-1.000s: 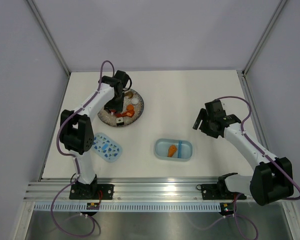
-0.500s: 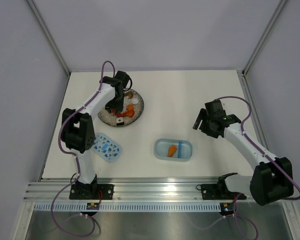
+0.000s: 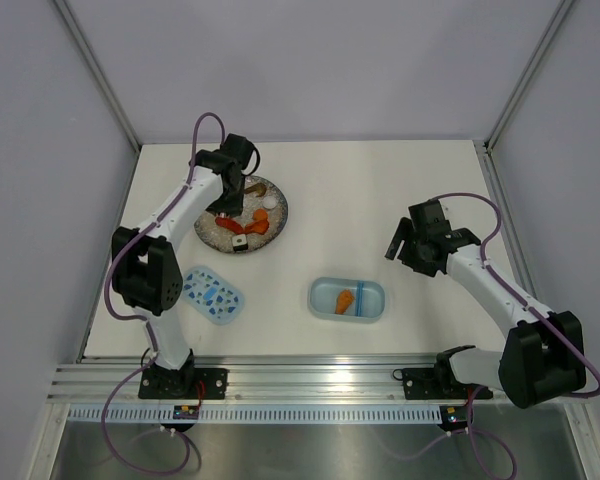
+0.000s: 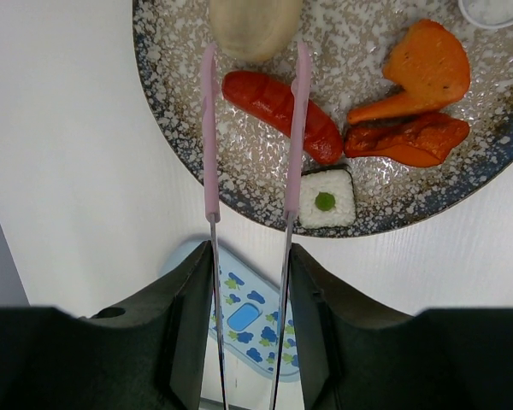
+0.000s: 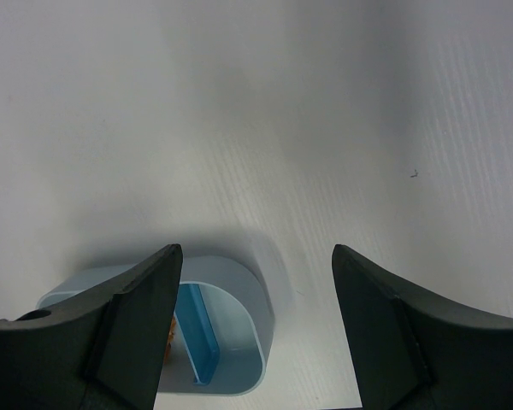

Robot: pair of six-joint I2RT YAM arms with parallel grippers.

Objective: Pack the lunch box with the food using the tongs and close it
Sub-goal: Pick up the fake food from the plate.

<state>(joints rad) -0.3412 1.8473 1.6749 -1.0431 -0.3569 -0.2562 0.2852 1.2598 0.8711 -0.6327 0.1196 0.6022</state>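
My left gripper (image 4: 248, 256) is shut on the pale pink tongs (image 4: 209, 128), whose two arms stand apart over the grey speckled plate (image 4: 171, 85). The tips reach a beige dumpling (image 4: 252, 21), and the right arm crosses a red sausage (image 4: 269, 98); nothing is pinched. An orange piece (image 4: 423, 68), a red-orange piece (image 4: 406, 138) and a white rice roll (image 4: 327, 201) also lie on the plate. The lunch box (image 3: 320, 300) sits mid-table with an orange piece (image 3: 346, 299) in its left half. My right gripper (image 3: 398, 242) hangs open and empty, right of the box.
The flecked light blue lid (image 3: 213, 294) lies flat near the left arm's base, below the plate (image 3: 208, 235). In the right wrist view the lunch box (image 5: 235, 359) and its blue divider show under the open gripper (image 5: 256, 256).
The left arm has shifted a little toward the far left side of the plate with the tongs. The right arm has not moved.
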